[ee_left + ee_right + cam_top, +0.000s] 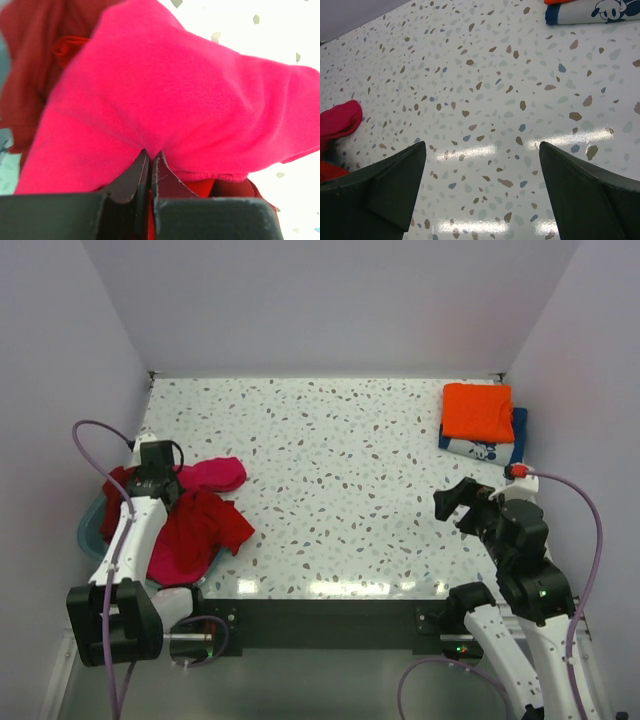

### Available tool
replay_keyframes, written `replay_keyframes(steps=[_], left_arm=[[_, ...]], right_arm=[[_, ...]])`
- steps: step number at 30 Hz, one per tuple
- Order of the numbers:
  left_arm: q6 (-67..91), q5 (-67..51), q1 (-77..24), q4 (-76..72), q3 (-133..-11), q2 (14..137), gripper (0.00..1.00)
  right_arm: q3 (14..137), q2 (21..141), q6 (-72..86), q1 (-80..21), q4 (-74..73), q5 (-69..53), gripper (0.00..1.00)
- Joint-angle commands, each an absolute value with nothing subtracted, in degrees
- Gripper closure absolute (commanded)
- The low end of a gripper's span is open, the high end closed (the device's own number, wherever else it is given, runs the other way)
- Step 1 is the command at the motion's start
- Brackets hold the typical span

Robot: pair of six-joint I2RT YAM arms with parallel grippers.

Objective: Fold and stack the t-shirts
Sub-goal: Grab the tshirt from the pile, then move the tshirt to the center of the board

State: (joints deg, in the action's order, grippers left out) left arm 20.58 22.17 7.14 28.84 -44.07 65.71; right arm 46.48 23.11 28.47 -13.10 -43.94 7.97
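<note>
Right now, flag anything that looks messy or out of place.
The magenta-pink t-shirt and dark red t-shirts lie crumpled in a heap at the left edge, draped over the pale blue tub. The left gripper is pinched shut on the pink cloth. The orange t-shirt sits folded on the navy t-shirt, far right.

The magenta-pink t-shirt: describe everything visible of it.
The magenta-pink t-shirt is soft knit cloth, crumpled and unfolded, at the left side of the table. One rounded end pokes out toward the middle. The rest lies against the dark red shirts. The left gripper is shut, pinching a fold of it.
</note>
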Motion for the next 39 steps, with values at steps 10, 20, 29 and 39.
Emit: replay_keyframes(steps=[10,20,29,39], left_arm=[[23.12,34.79,8.0,41.03,-66.6,52.03,1.0],[18.64,25.53,8.0,41.23,-90.33,54.4,1.0],[19.86,0.81,7.91,40.52,-119.94,67.23,1.0],[37.22,-16.4,7.82,19.82,-121.29,68.11,1.0]], right_arm=[[49.04,27.59,27.42,-13.01,-41.31,7.47,0.01],[50.1,29.7,27.25,-12.92,-40.52,6.77,0.01],[51.06,32.26,27.42,-13.01,-39.64,5.8,0.01],[50.36,33.49,26.89,-12.92,-39.2,6.15,0.01]])
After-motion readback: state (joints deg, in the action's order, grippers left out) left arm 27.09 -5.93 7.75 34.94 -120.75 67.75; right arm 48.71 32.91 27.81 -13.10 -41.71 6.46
